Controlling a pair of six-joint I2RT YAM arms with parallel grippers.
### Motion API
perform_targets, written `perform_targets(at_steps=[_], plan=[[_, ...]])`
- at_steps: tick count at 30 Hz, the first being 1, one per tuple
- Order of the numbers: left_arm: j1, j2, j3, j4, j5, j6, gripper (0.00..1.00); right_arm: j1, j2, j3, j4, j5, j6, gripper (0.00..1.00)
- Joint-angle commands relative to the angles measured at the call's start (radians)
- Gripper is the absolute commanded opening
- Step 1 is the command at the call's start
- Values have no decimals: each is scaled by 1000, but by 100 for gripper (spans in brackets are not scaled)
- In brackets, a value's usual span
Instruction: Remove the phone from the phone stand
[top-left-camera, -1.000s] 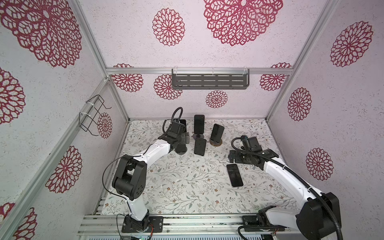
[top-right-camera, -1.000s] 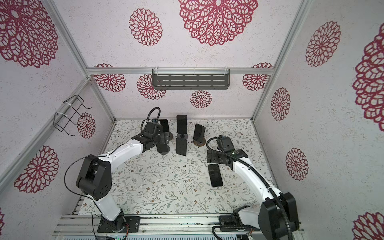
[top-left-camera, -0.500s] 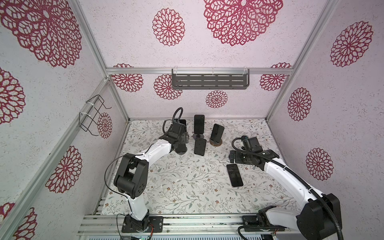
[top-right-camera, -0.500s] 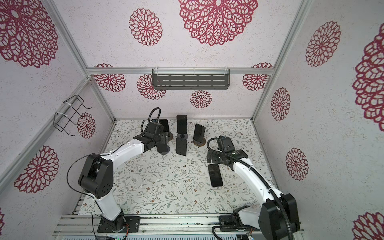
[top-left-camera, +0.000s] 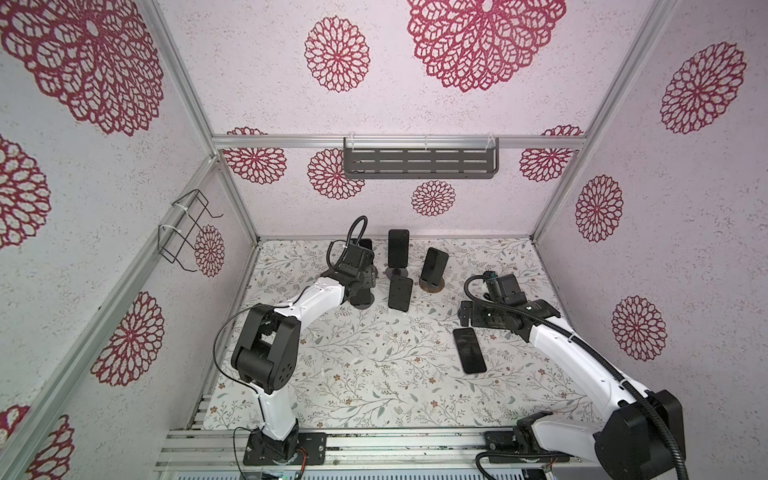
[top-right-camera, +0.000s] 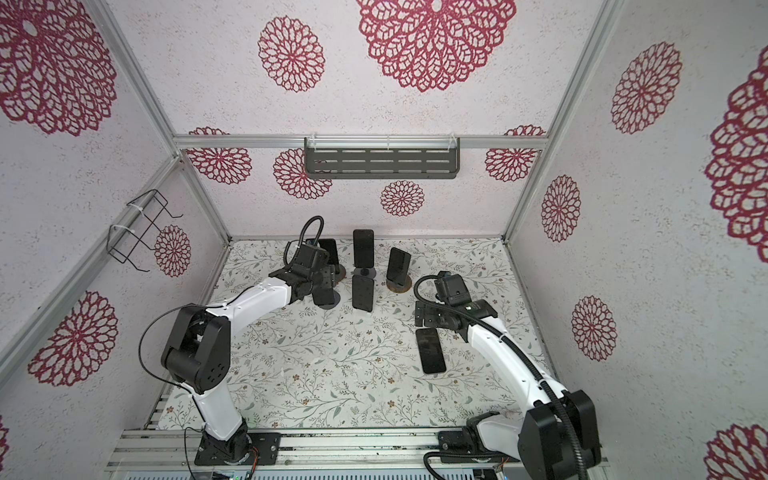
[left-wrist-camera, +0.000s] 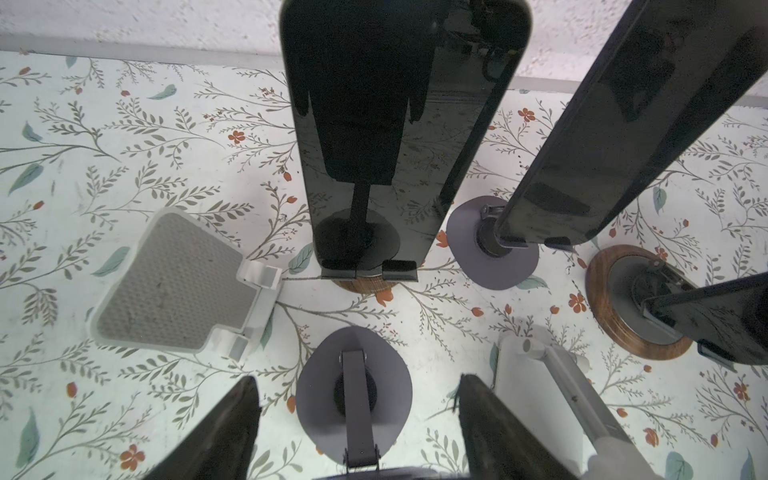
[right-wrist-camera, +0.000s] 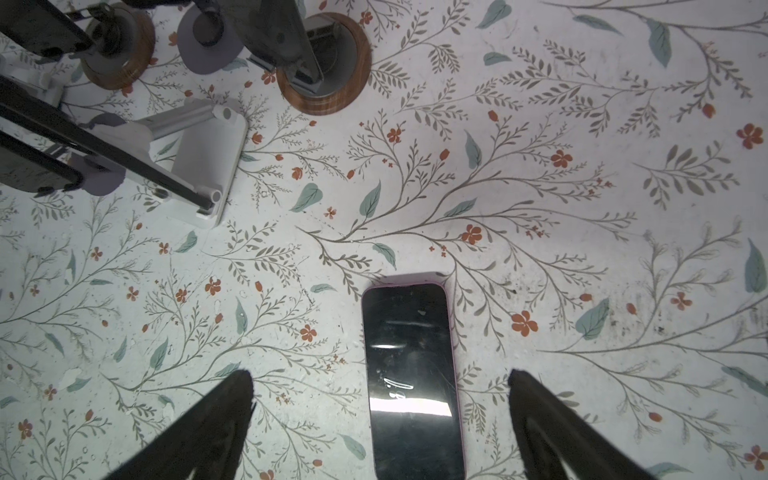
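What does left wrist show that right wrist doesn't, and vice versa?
Left wrist only: an empty white stand with a grey pad, lying flat, plus the back wall. Right wrist only: the open right gripper and a pink-edged phone flat on the floral table. Both: that table, the wood-ringed stand with its propped phone, the white hinged stand.

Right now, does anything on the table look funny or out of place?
One phone lies flat on the table by the open right gripper, while the other phones stand propped on stands. A white stand also sits empty. Nothing looks spilled or broken.
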Motion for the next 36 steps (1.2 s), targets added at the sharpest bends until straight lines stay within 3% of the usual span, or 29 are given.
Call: perform_targets(at_steps=[1,5,9,12,16,19,22,25,36], plan=[[-6,-59,25,-43,8,-19,63,-1,-66,2,24,-65,-53,98],[3,-132,9,-70,45,-12,62,65,-138,-19,101,-134,-123,98],[20,-220,13,-170,141,2,60,179,-99,29,103,-174,-187,92],[55,-280,18,-252,322,-1,57,270,-32,69,142,-250,-222,89],[116,-340,8,-350,632,-5,51,322,47,111,264,-414,-180,80],[121,-386,-56,-307,736,5,46,355,101,132,386,-467,-127,71],[123,-379,-87,-281,836,-21,43,391,157,177,437,-436,-99,65],[121,-366,-116,-222,907,-57,40,398,199,180,517,-412,-43,56],[121,-336,-123,-185,920,-66,37,412,311,205,600,-432,26,51]])
